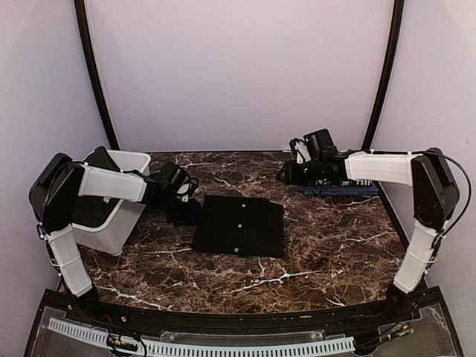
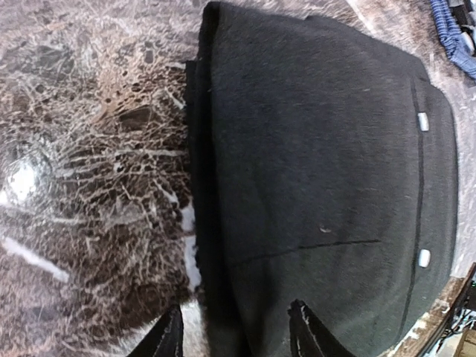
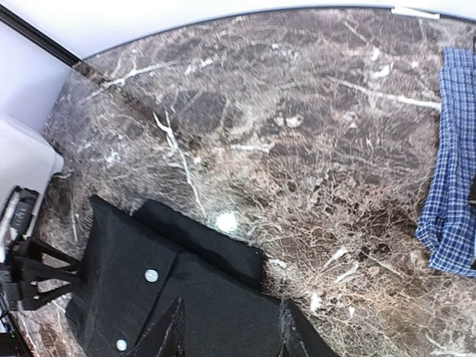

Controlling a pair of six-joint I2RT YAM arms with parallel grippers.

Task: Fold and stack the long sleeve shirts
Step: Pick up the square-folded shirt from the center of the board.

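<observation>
My left pincer (image 2: 236, 338) stands part open with nothing in its grip, low over the far-left edge of the black shirt (image 2: 320, 171), I judge so it can let go of or take hold of that edge. My right pincer (image 3: 230, 335) is also parted and empty, held high at the far right, probably to stay out of the fold's way. The black shirt lies folded flat in mid-surface (image 1: 335, 245), within reach of both arms. The checked shirt (image 3: 452, 186) lies at the far right, below the right pincer. That pincer's dark prongs blur into the black cloth, the checked shirt is cut off at the frame edge, and my left arm hides whatever the white bin (image 1: 111, 230) holds.
</observation>
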